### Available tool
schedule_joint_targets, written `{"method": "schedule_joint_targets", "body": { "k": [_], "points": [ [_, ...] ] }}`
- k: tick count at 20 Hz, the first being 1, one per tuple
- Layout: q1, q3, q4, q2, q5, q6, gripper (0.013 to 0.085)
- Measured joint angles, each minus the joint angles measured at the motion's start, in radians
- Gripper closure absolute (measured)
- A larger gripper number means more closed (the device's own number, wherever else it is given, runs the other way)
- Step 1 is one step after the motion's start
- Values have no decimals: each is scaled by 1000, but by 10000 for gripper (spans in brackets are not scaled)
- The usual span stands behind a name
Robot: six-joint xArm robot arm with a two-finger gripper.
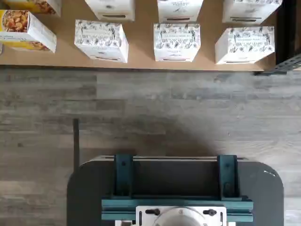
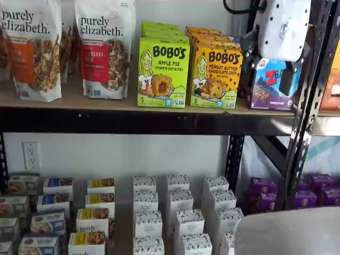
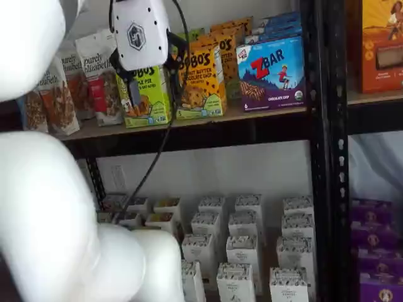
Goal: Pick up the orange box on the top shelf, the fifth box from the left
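Right now I'm hovering the tool (image 2: pixel 280 50) before the top shelf (image 2: pixel 133 121), beside the orange box (image 2: pixel 215 76); it is open.

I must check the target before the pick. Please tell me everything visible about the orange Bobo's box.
The orange box is an upright orange-yellow carton printed "BOBO'S Peanut Butter Chocolate Chip", with a cartoon girl, an oat bite picture and a light-green bottom strip. It stands at the front of the top shelf, close beside the lime-green Apple Pie carton, with similar cartons behind. Nothing grips it.
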Motion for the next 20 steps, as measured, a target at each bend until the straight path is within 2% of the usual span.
{"method": "schedule_joint_targets", "body": {
  "k": [1, 2, 3, 5, 9, 12, 16, 18, 20],
  "points": [
    [-12, 1, 14, 0, 1, -6, 130],
    [-101, 6, 107, -3, 4, -49, 130],
    [-142, 9, 153, -6, 3, -72, 130],
    [-162, 11, 177, -7, 0, -87, 130],
    [-139, 15, 145, -8, -16, -82, 130],
    [-97, 28, 96, -9, -50, -64, 130],
    [-52, 48, 57, 7, -115, -38, 130],
    [-17, 57, 21, 26, -158, -16, 130],
    [1, 62, -5, 56, -201, -6, 130]
  ]
}}
